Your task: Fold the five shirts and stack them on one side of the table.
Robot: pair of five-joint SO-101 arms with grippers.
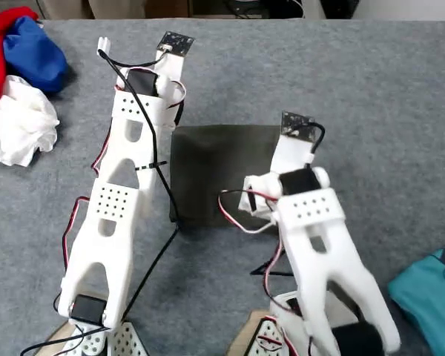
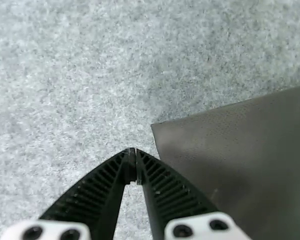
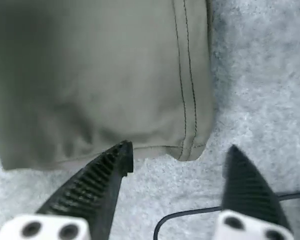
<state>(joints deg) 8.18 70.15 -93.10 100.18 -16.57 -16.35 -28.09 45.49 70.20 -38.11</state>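
A dark olive folded shirt (image 1: pixel 222 174) lies flat in the middle of the grey table. My left gripper (image 2: pixel 132 165) is shut with nothing in it, its tips just off one corner of the shirt (image 2: pixel 240 165) over bare table. The left arm (image 1: pixel 133 133) stands along the shirt's left edge. My right gripper (image 3: pixel 180 152) is open above a stitched corner of the shirt (image 3: pixel 100 75), one finger (image 3: pixel 115 160) over the cloth's edge and the other beside it. The right arm (image 1: pixel 304 200) stands at the shirt's right side.
A pile of red, blue and white shirts (image 1: pixel 18 81) sits at the far left corner. A teal shirt (image 1: pixel 430 289) lies at the near right edge. Black cables (image 1: pixel 163 245) trail between the arms' bases. Grey table (image 1: pixel 386 96) stretches out to the far right.
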